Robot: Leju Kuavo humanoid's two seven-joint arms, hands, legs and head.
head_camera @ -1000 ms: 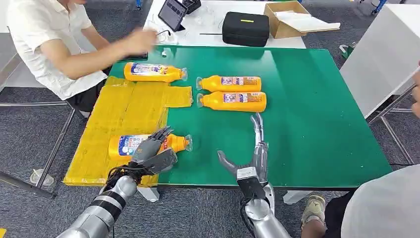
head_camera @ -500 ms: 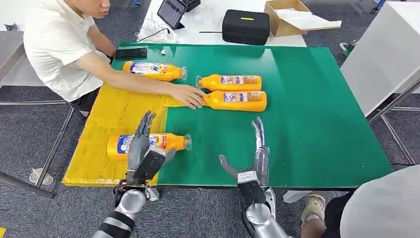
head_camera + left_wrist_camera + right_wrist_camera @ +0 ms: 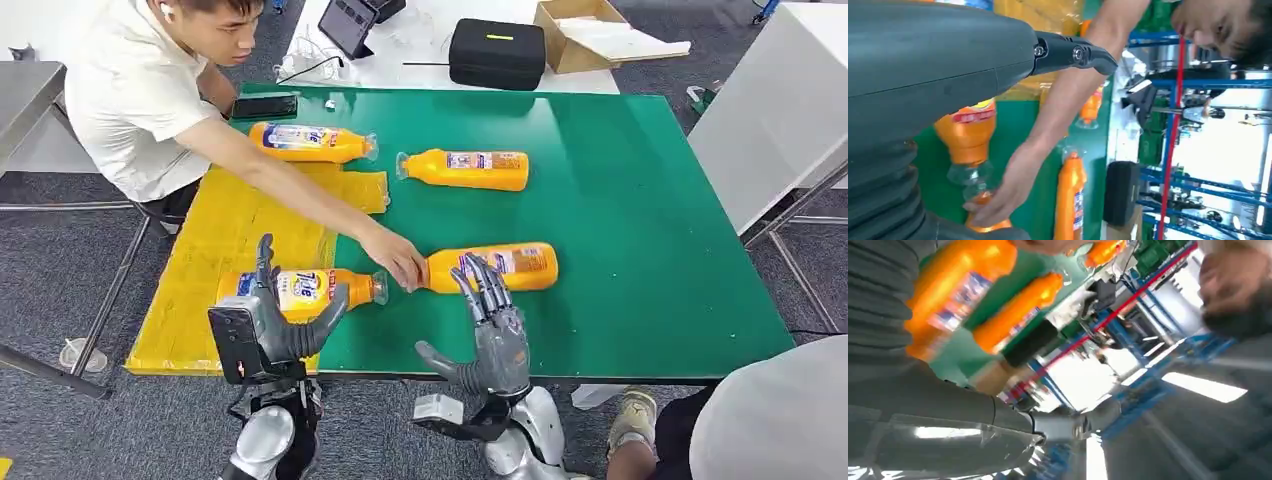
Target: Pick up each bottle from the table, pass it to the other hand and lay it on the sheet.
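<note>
You have four orange bottles lying on their sides. One bottle point(image 3: 300, 288) rests on the yellow sheet point(image 3: 235, 235) near the front edge of the green table point(image 3: 640, 200), its clear cap end poking off the sheet's edge onto the green. Your left hand point(image 3: 268, 325) stands just in front of it, fingers spread and holding nothing, apart from the bottle as far as the head view shows. Your right hand point(image 3: 490, 325) is raised with its fingers apart, empty, its fingertips in front of a second bottle point(image 3: 500, 266) on the green; you cannot tell whether they touch it. A person's hand point(image 3: 397, 262) rests on that bottle's cap end. A third bottle point(image 3: 468, 168) lies farther back on the green, and a fourth point(image 3: 305, 142) sits at the sheet's far end.
</note>
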